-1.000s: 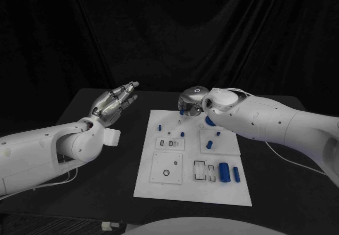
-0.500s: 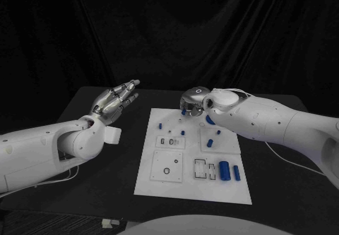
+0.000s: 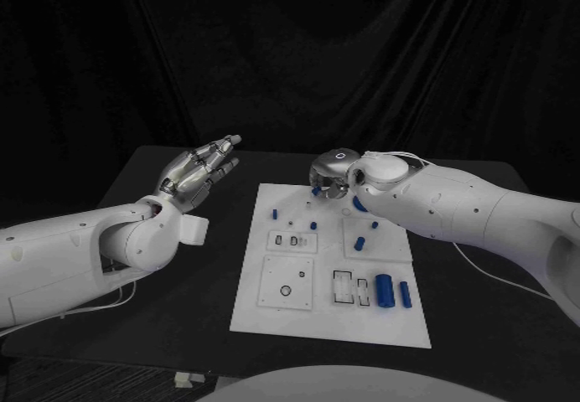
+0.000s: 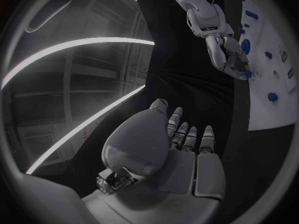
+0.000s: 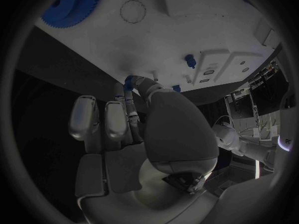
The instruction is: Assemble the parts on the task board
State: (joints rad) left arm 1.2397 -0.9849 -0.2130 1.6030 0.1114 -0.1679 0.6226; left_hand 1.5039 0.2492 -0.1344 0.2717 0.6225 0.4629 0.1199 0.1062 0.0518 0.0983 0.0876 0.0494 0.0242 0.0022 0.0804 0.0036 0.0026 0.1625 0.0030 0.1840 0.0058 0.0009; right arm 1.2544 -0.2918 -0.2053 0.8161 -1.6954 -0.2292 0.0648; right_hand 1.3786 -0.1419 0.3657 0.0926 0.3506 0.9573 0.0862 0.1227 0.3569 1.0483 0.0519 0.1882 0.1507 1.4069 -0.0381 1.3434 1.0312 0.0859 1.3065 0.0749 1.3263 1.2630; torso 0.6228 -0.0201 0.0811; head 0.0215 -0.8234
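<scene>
The right hand (image 3: pixel 328 177) hangs over the far edge of the white board (image 3: pixel 296 314), its fingers pinching a small blue peg (image 5: pixel 129 81). The left hand (image 3: pixel 199 172) is raised beside the board, fingers straight, holding nothing.

Your left hand (image 4: pixel 177 149) is held up with its fingers (image 4: pixel 190 137) straight and close together, holding nothing. Beyond it your right hand (image 4: pixel 229 57) reaches down to the edge of the white board (image 4: pixel 274 50), its fingertips curled around a small blue peg (image 4: pixel 248 74). You can see other blue pieces on the board, including a round gear (image 4: pixel 245 46).
</scene>
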